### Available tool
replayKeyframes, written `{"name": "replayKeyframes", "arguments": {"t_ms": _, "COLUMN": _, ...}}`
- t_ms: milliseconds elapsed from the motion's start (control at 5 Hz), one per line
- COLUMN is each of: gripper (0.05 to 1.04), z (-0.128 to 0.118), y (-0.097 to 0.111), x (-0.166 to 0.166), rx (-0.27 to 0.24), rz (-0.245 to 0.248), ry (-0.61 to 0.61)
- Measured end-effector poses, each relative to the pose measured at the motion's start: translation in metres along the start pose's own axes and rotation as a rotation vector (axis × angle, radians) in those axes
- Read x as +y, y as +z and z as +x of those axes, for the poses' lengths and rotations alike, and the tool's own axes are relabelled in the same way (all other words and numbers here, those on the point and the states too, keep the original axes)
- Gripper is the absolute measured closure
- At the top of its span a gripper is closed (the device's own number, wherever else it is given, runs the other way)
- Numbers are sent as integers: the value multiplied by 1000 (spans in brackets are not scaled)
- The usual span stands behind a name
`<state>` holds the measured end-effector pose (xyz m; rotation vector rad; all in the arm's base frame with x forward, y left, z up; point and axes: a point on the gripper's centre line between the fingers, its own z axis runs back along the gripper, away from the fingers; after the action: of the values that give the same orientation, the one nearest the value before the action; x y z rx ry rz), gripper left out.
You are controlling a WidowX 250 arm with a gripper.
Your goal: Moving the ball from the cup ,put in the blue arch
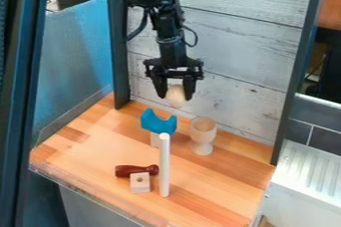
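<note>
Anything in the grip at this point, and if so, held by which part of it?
Yes, the pale ball: the hand has it by its opposite sides, with its underside hanging below the fingertips.

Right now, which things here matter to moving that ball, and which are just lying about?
Part of the job:
- ball, held in the claw
- wooden cup, where it comes from
- blue arch, where it goes, on a pale block

Just lying about:
- white rod
- dark red peg
- small block with a hole
</note>
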<state>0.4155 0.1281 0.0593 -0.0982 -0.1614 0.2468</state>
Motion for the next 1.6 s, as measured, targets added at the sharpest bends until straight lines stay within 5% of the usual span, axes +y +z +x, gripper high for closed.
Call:
{"name": "replayKeyframes", "arguments": {"t_ms": 800, "gripper": 331, "z": -6, "y": -4, "x": 33, "rx": -2, "rz": 87, "ry": 10}}
{"name": "replayKeyframes", "arguments": {"t_ms": 1600, "gripper": 331, "z": -6, "y": -21, "x": 21, "rx": -16, "rz": 141, "ry": -11}}
